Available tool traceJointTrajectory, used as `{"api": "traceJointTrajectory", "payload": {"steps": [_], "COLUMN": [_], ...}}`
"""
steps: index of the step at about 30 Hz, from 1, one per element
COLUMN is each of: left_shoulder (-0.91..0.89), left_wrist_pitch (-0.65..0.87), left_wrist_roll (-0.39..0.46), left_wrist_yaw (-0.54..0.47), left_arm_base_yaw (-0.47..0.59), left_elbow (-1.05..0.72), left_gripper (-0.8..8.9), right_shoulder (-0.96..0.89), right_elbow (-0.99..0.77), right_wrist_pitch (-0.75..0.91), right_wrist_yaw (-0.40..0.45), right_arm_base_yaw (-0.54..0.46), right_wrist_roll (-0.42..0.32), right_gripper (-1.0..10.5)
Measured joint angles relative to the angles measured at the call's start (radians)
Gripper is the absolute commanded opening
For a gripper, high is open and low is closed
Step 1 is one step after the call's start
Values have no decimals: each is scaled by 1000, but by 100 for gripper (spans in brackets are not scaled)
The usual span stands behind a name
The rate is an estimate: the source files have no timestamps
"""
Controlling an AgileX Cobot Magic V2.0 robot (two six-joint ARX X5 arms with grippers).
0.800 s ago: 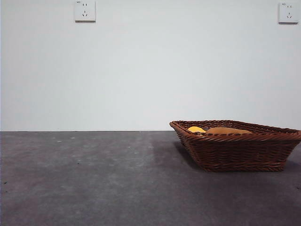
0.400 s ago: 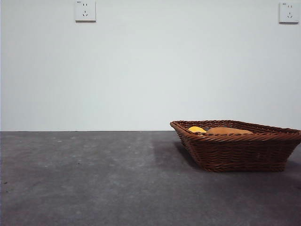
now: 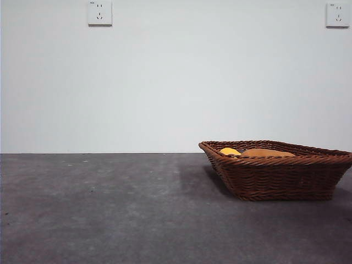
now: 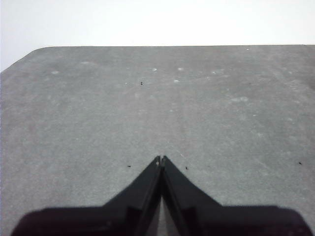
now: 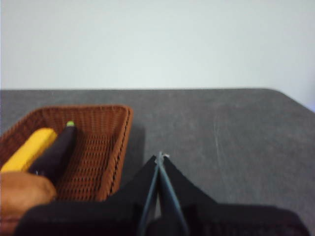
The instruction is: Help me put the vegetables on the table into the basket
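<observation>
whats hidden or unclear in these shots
- Slim dark purple eggplant: not visible in front view, behind the brown woven wicker basket rim.
- Long yellow corn cob: only a sliver shows there.
- Brown oval potato: blurred, cut by right wrist view's edge.

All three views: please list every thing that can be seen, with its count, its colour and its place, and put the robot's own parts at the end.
Shallow woven wicker basket: one, dark brown, on the table, right side of the front view.
Long yellow corn cob: one, yellow, lying inside the basket.
Slim dark purple eggplant with green stem: one, purple, in the basket beside the corn cob.
Brown oval potato: one, brown, in the basket.
Flat matte table: one, dark grey, under everything.
Wall sockets: two, white, high on the white wall.
Left hand: one, black, jaws shut, above bare table.
Right hand: one, black, jaws shut, beside the basket.
</observation>
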Motion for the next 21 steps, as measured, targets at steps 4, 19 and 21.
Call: {"api": "traceJointTrajectory", "payload": {"steps": [4, 19, 21], "left_shoulder": [0, 3, 3], "left_wrist_pitch": [0, 0, 0], "left_wrist_roll": [0, 0, 0], "left_wrist_yaw": [0, 0, 0], "left_arm_base_yaw": [0, 0, 0], "left_elbow": [0, 0, 0], "left_gripper": [-4, -4, -4], "right_shoulder": [0, 0, 0], "right_elbow": [0, 0, 0], "right_wrist_pitch": [-34, -146, -146], "right_wrist_yaw": [1, 26, 26], "right_arm_base_yaw": [6, 65, 65], "right_wrist_roll": [-2, -2, -3], "right_gripper": [1, 1, 1]}}
